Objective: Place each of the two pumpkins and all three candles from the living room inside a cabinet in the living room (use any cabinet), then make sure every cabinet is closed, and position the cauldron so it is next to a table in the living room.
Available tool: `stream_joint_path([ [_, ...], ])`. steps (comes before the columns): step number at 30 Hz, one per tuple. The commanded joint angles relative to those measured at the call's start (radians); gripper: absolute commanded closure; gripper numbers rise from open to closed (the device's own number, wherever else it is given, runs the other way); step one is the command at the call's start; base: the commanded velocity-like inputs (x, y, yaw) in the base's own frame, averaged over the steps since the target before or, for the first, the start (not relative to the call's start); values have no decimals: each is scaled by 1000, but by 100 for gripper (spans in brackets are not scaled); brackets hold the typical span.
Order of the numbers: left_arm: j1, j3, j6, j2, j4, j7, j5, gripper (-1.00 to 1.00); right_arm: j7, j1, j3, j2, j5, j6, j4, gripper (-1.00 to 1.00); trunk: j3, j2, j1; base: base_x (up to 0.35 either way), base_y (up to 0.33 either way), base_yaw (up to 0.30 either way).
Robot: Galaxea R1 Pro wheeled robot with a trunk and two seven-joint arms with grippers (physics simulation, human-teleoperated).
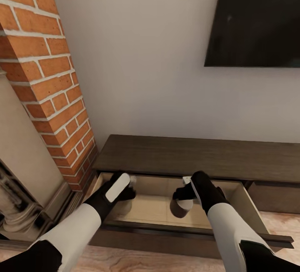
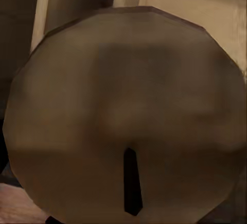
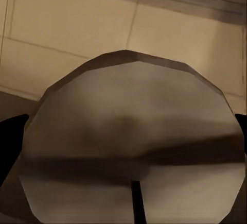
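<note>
The left pincer [image 1: 130, 185] reaches down into the open drawer [image 1: 250, 205] of the cabinet [image 1: 187, 155], clamped on a candle [image 1: 124, 206] that is mostly hidden behind the black hand and the drawer's front edge. In the left wrist view this candle [image 2: 123, 121] shows as a wide, blurred grey-brown top with a dark wick, held over the tan drawer floor; the fingers themselves are hard to make out there.

The right pincer [image 1: 183, 192] also hangs inside the drawer, closed on a second candle [image 1: 181, 208], whose lower half shows below the fingers, over the light wood floor. In the right wrist view the candle [image 3: 131, 147] cuts off most of the picture, with a dark fingertip [image 3: 11, 136] pressed against one side and the other just at the opposite edge.

A brick chimney [image 1: 46, 76] stands left of the cabinet, and a dark screen [image 1: 258, 17], cut off at the top and right, hangs on the wall above. No writing can be read anywhere.
</note>
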State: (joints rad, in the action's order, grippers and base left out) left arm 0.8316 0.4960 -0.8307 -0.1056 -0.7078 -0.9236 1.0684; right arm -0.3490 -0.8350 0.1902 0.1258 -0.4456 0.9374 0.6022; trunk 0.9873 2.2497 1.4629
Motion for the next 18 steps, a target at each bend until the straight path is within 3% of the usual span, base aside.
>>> stream_joint_path([
  [1, 5, 0, 21, 1, 15, 31, -4, 100, 14, 0, 0, 3, 4, -19, -8, 100, 0, 0, 0, 0, 0, 0],
  [3, 12, 1, 63, 1, 33, 95, -8, 100, 33, -1, 0, 6, 6, -62, -28, 100, 0, 0, 0, 0, 0, 0],
  [6, 14, 2, 79, 1, 37, 126, -7, 100, 40, -1, 0, 7, 7, -82, -38, 100, 0, 0, 0, 0, 0, 0],
  [18, 15, 18, 79, 1, -43, 127, -5, 100, 42, -1, 3, 7, 6, -92, -38, 100, -3, -7, -4, 0, 0, 0],
])
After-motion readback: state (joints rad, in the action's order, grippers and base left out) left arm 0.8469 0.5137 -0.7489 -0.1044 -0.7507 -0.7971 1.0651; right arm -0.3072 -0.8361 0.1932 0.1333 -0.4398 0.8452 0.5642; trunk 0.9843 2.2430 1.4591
